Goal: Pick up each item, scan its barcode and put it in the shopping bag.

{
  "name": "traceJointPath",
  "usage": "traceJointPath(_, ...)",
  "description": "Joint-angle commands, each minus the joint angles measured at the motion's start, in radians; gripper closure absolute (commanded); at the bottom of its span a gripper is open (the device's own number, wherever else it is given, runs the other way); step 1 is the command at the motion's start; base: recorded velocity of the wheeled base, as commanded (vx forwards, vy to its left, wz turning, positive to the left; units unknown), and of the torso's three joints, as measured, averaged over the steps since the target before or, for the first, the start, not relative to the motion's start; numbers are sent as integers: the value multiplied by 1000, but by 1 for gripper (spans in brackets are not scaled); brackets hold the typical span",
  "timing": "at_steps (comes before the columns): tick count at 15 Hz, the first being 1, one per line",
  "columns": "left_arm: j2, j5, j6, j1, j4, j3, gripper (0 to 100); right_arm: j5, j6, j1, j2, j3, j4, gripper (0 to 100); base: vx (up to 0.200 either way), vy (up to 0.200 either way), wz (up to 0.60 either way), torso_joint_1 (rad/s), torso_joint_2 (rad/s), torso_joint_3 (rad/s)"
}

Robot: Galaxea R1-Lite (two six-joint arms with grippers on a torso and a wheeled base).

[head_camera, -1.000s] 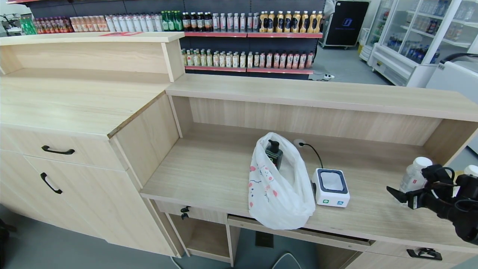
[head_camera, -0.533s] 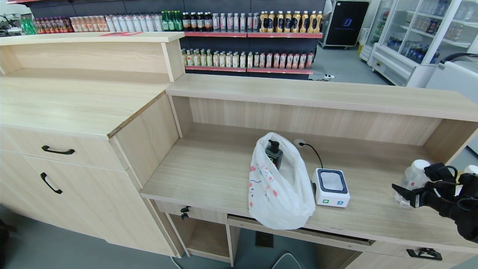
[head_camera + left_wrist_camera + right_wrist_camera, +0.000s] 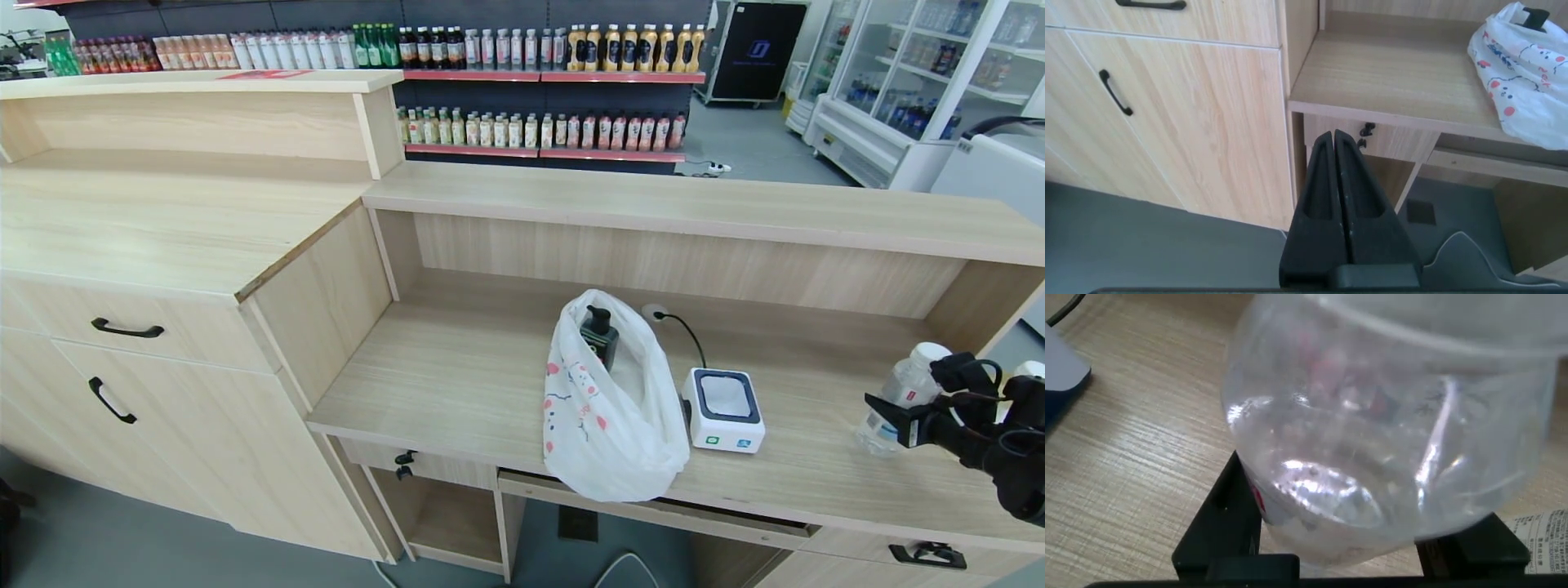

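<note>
**Q:** Bottle point(image 3: 902, 388) stayed about upright in the last second, and the right end effector point(image 3: 896, 415) shifted a bit further right. Is it grabbed?

**A:** Looks like it. The fingers are pinching the clear bottle from both sides near the right end of the worktop point(image 3: 457, 384). The scanner point(image 3: 722, 408) sits between it and the shopping bag point(image 3: 612, 416), which already holds a dark pump bottle point(image 3: 598, 335). So I'd guess lift and scan comes next.

**Q:** And the left end effector point(image 3: 1333, 143)?

**A:** Pressed together, low down by the cabinet point(image 3: 1192, 122).
</note>
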Motion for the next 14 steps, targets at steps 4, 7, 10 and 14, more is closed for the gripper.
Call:
traceJointPath(4, 0, 0, -1, 0, 0, 0, 100, 1, 5, 1, 1, -4, 13, 100, 0, 0, 0, 0, 0, 0)
traceJointPath(7, 0, 0, -1, 0, 0, 0, 100, 2, 129, 30, -135, -1, 133, 100, 0, 0, 0, 0, 0, 0)
traceJointPath(10, 0, 0, 1, 0, 0, 0, 100, 18, 353, 97, -412, -16, 419, 100, 0, 0, 0, 0, 0, 0)
traceJointPath(14, 0, 0, 1, 0, 0, 0, 100, 105, 544, 200, -714, -103, 827, 100, 0, 0, 0, 0, 0, 0)
